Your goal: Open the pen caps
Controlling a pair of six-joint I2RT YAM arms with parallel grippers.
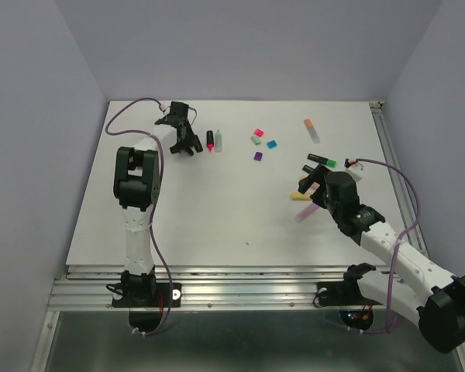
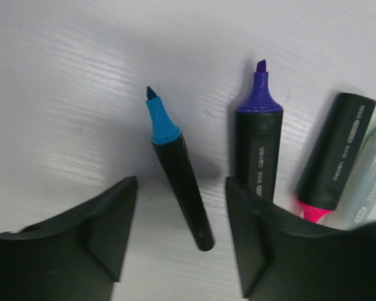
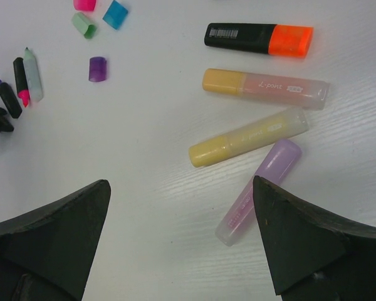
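White tabletop between lavender walls carries the whole job, and the coming move turns on the right side. The lilac pen lies just ahead of the right gripper, nearer the finger on the right of that view. Its long axis runs diagonally from close in to further out and rightward, deeper-coloured end pointing away. That claw is spread wide and holds nothing. Beyond the lilac one lie the yellow pen, the orange pastel pen and the black pen with the orange cap. So 4 capped pens show in the right wrist view, all well apart from the left arm; the right arm is plainly the nearer. 4 loose caps rest further off toward the middle of the table: pink cap, blue cap, green cap, purple cap. At the far left the left gripper is also released and empty. The blue-tipped pen lies flat between its fingers, touching neither, tip pointing away. Just beside it are the purple-tipped pen, a black pen with a pink end and a pale green pen, making 4 there. 2 bare tips show clearly; the other 2 pens are cut by the frame edge or partly hidden by a finger. By my reading 4 pens are done and the lilac pen is the handiest next.
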